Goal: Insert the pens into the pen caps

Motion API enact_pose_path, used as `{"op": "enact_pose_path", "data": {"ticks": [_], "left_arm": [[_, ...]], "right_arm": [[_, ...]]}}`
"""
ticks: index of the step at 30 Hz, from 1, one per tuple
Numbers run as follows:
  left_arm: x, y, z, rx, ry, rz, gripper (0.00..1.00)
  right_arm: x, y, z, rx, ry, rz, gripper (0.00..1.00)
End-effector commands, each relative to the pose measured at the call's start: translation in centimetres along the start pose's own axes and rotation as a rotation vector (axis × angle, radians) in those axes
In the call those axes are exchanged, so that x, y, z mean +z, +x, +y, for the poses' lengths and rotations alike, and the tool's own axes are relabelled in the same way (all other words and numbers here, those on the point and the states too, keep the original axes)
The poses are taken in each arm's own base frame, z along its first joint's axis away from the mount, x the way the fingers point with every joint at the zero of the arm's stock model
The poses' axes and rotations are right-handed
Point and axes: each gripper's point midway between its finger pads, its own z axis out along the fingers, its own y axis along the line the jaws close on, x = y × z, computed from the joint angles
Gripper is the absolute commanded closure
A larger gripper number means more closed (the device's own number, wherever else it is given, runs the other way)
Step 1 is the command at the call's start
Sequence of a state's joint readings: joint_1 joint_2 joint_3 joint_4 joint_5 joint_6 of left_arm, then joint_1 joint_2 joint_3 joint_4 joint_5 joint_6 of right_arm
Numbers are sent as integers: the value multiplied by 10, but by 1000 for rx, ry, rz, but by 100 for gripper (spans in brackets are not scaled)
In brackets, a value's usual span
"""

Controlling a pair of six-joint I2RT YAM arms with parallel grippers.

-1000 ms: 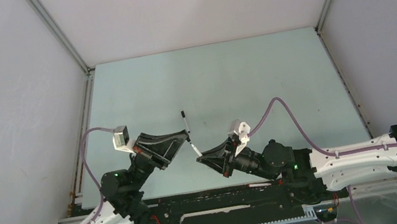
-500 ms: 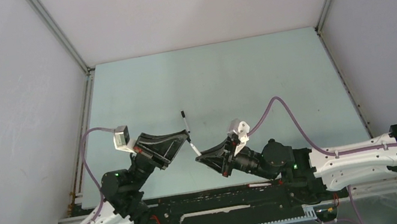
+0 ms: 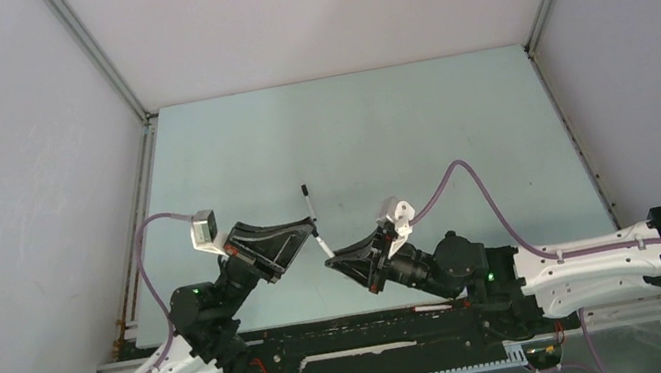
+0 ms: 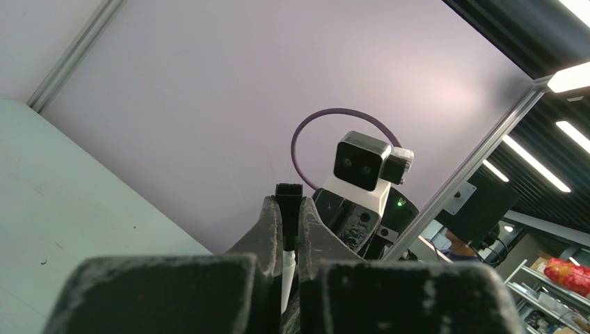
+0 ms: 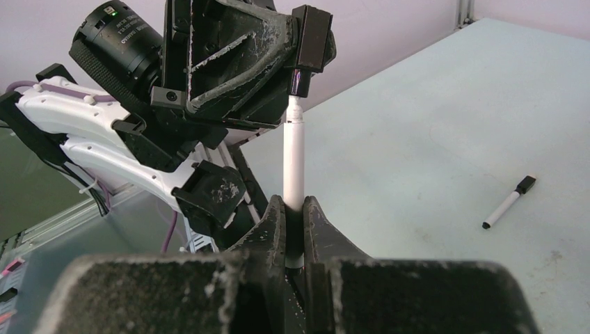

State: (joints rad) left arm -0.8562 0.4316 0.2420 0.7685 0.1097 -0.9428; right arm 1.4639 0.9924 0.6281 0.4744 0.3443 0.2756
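My left gripper (image 3: 310,223) is shut on a black pen cap (image 4: 289,209), whose square end (image 5: 311,35) sticks out past the fingertips. My right gripper (image 3: 331,261) is shut on a white pen (image 5: 294,163) that points up at the cap. The pen's tip meets the cap's mouth, and the two line up between the grippers (image 3: 323,246). In the left wrist view the white barrel (image 4: 287,268) shows just below the cap. A second pen (image 3: 309,204) with a black cap on it lies on the table beyond the grippers, also seen as the capped pen (image 5: 508,203) in the right wrist view.
The pale green table (image 3: 419,131) stretches away behind the grippers, enclosed by grey walls with metal corner posts (image 3: 96,53). Purple cables (image 3: 467,179) loop over both arms. The arm bases sit on a black rail (image 3: 382,335) at the near edge.
The right wrist has edged very slightly left toward the left gripper. Both grips are unchanged.
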Motion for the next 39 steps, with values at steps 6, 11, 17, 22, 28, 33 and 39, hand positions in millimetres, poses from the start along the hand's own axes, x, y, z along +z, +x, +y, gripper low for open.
{"op": "enact_pose_path", "data": {"ticks": [6, 11, 17, 22, 28, 33, 39], "left_arm": [[-3, 5, 6, 5, -3, 7, 100], [-4, 5, 8, 6, -7, 7, 100], [-4, 7, 15, 6, -30, 6, 100], [-5, 11, 21, 5, -48, 10, 100], [-7, 13, 25, 18, -62, 16, 100], [-7, 14, 30, 20, -75, 19, 100], [-6, 18, 35, 21, -91, 32, 100]], "right_arm": [[8, -35, 7, 10, -1, -75, 100], [9, -37, 6, 13, 5, -77, 100], [11, -41, 5, 6, 15, -77, 100], [15, -43, -1, -9, 56, -72, 100], [15, -53, -8, -21, 93, -78, 100], [15, -56, -14, -19, 113, -76, 100], [20, -58, -22, -43, 159, -61, 100]]}}
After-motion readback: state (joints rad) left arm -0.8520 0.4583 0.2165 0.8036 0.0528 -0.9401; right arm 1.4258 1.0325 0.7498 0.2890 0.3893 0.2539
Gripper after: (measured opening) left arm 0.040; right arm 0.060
